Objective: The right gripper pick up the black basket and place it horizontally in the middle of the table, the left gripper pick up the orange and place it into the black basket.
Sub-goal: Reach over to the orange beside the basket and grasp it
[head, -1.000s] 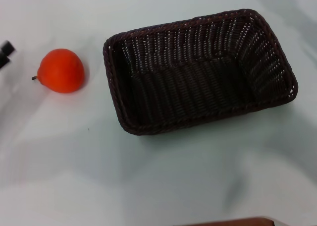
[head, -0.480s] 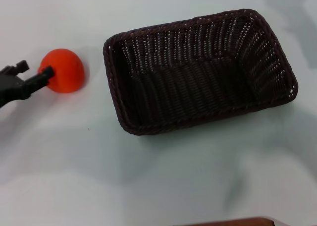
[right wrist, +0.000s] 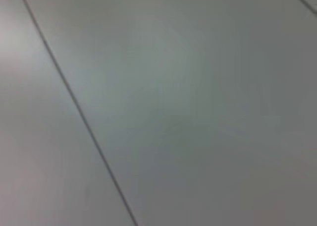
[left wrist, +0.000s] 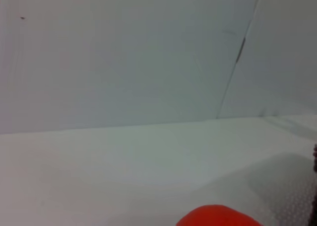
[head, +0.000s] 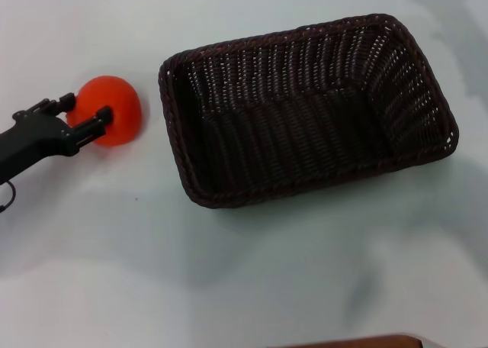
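Note:
The orange (head: 116, 113) lies on the table (head: 229, 272) at the left, apart from the basket. The left gripper (head: 85, 108) reaches in from the left edge, open, with one finger (head: 65, 100) on the far side of the fruit and the other (head: 102, 117) across its near side. In the left wrist view the top of the orange (left wrist: 218, 217) shows close by. The black basket (head: 297, 127) lies flat, long side across, in the middle and right of the table, and is empty. The right gripper is out of view; its wrist view shows only a plain pale surface.
A brown edge (head: 358, 342) shows at the bottom of the head view. A gap of bare table separates the orange from the basket's left rim (head: 169, 127). A dark strip (left wrist: 314, 186) shows at the edge of the left wrist view.
The left gripper has come in from the left edge and now straddles the orange. The orange has shifted slightly to the right. The basket has not moved.

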Controlling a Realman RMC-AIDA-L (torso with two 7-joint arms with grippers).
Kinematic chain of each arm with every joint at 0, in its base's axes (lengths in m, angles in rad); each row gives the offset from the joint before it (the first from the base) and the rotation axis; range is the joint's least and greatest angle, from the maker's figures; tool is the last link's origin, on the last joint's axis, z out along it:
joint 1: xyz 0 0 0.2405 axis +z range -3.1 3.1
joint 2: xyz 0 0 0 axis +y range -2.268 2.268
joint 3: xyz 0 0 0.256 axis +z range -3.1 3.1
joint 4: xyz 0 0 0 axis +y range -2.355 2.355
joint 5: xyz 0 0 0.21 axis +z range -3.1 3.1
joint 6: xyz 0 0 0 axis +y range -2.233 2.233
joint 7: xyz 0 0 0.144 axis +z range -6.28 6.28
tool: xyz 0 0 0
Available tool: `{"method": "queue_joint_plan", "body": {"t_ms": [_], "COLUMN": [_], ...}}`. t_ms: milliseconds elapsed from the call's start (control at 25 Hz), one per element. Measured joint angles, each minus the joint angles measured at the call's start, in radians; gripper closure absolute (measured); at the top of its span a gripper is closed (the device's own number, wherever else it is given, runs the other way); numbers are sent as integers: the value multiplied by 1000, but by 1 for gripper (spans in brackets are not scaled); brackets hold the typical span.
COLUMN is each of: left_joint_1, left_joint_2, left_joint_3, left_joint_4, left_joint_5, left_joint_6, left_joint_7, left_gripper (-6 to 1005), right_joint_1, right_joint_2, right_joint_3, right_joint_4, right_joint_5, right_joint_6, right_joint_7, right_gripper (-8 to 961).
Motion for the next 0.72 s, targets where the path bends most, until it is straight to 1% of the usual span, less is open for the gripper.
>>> {"method": "queue_joint_plan", "body": {"t_ms": [120,240,400,440,640,720], "left_joint_1": [0,0,0,0,19,41], "left_joint_2": [-2,-10,-20,-22,-29,-34], "left_joint_3": [0,0,-6,-13,-78,-110], "left_joint_4": [-1,-1,-3,-4,-24,-56], "left_joint_5": [4,5,6,6,7,8], "left_joint_6": [11,23,48,51,32,4], "left_joint_7": [0,0,-1,-1,4,16], "left_gripper": [187,251,433,478,623,641], "right_joint_1": [0,-1,-2,-3,-10,-12], "right_joint_2": [0,0,0,0,0,0], "right_joint_3": [30,55,83,89,100,103], "right_joint_4": [9,14,35,40,47,47], "right_joint_5": [0,0,0,0,0,0], "right_joint_6": [-5,-6,-16,-18,-20,-20], "right_joint_7": [-2,-2,-3,-3,3,4], "right_gripper": [219,219,220,220,220,220]}}
